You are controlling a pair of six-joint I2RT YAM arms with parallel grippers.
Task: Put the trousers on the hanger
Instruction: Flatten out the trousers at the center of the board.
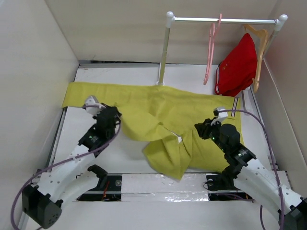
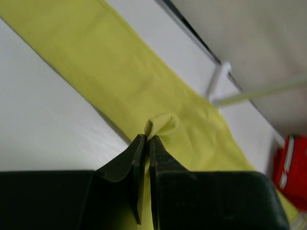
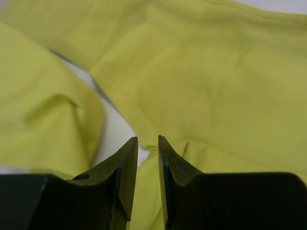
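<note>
Clamped shut on a small fold of trousers (image 1: 158, 110) at left claw (image 2: 147, 139) tips; right claw (image 3: 147, 140) slightly apart, fabric just beneath, gripping nothing. Swing held fold quickly left, lay it down, let go; hanger (image 1: 211, 48) well ahead on rail (image 1: 225, 20)

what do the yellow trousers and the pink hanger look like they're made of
The trousers look like thin matte woven cloth, perhaps cotton: they crease and bunch softly. The pink hanger is probably smooth moulded plastic: thin, evenly coloured; too small to be sure.
</note>
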